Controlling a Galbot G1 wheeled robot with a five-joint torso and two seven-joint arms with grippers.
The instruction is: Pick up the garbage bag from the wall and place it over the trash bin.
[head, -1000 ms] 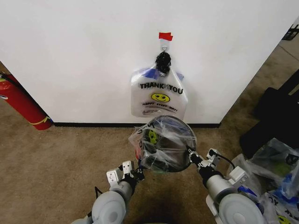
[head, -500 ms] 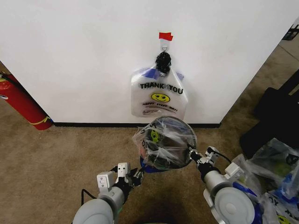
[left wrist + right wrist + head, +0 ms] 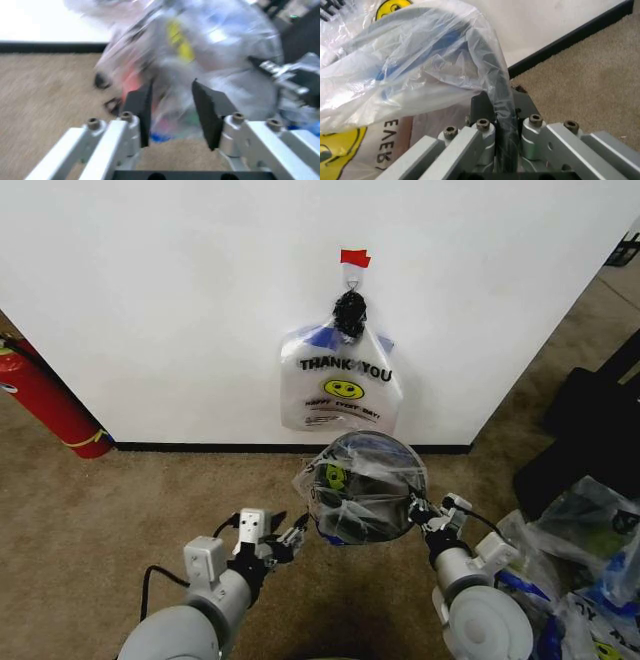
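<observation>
Nearest me, the left gripper [image 3: 285,543] hangs just short of the bin with its black pads [image 3: 141,108] apart and nothing between them. The right gripper [image 3: 418,513] is pinched tight on the trash bin [image 3: 385,515] rim, crinkly film trapped with it. The garbage bag [image 3: 350,485], thin clear plastic with blue patches, already drapes over the round bin's mouth, so I'd judge this the final fitting step. Next, the loose near edge probably needs tugging down. Behind, the plain white wall [image 3: 180,310].
</observation>
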